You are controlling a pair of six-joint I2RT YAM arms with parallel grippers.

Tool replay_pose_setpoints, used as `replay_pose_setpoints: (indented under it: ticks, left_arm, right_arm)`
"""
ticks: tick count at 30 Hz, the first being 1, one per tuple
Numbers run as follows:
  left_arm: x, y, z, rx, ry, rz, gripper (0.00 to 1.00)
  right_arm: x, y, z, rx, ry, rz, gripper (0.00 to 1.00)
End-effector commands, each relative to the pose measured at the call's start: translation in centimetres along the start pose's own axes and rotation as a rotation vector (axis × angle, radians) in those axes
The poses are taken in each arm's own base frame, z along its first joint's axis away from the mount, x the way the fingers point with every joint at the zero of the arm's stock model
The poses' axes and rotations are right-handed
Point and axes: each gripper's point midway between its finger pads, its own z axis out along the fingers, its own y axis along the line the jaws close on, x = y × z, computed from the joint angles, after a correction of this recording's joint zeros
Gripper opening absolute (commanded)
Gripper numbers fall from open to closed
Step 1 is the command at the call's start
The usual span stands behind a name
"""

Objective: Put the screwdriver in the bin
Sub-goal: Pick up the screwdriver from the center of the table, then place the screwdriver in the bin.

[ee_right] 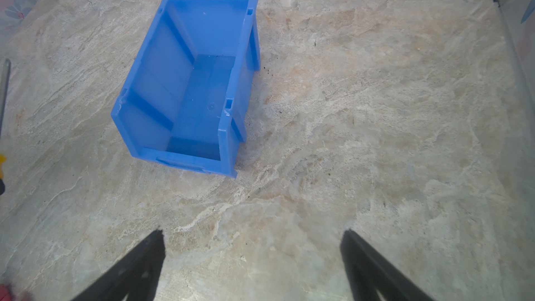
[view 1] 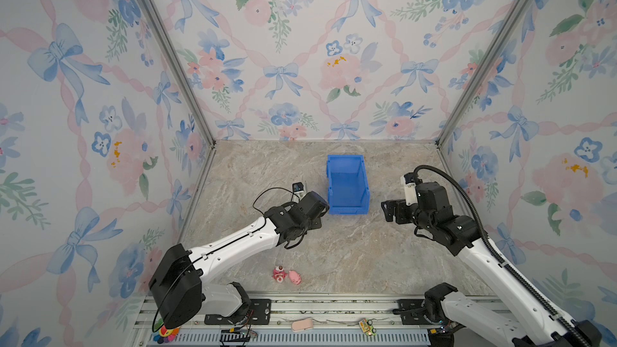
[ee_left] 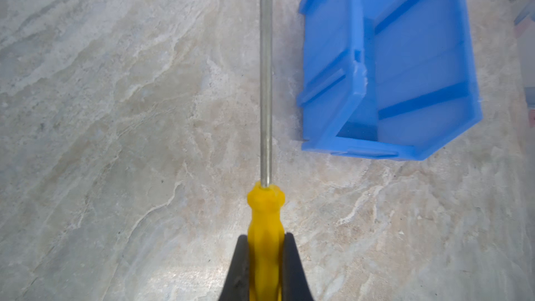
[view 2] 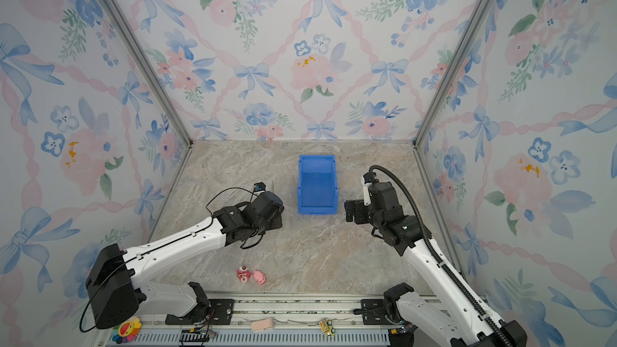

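Blue bin [ee_right: 185, 82] sits empty mid-table, at 3 o'clock from my left claw [ee_left: 265, 262], which is clamped on the screwdriver [ee_left: 265, 221] handle. Right claw [ee_right: 252, 264] is spread wide, holding nothing. Risk: that long shaft clips the bin wall swinging over.

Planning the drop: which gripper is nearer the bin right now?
Left. The left gripper, shut on the screwdriver, sits close beside the bin near its front corner. The right gripper, open and empty, hangs farther off its opposite side.
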Motion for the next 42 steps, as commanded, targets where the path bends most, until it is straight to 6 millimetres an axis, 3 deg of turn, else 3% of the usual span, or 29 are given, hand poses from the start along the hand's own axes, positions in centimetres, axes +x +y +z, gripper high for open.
replay_pose_setpoints:
  ticks: [1,11,19,31,42]
  left_arm:
    - [-1.8,-3.2,0.1,0.064,-0.018,0.097,0.00]
    - [-3.9,-10.7,2.8,0.208,0.013,0.163,0.00]
    - [-3.5,-13.7,6.8,0.217,0.064,0.180,0.00]
    - [-4.4,-13.7,11.6,0.118,0.037,0.150,0.00]
    - [-3.2,-12.0,15.2,0.040,0.063,0.143,0.00]
  right_arm:
    - [0.5,-0.8,-0.2,0.014,0.022,0.070,0.97]
    - [1.8,-2.6,0.4,0.081,0.056,0.117,0.97]
    - [2.1,-3.1,1.0,0.096,0.057,0.151,0.97]
    - [1.4,-3.9,0.1,0.128,0.038,0.153,0.97]
    - [1.0,-3.6,0.4,0.112,0.052,0.125,0.97]
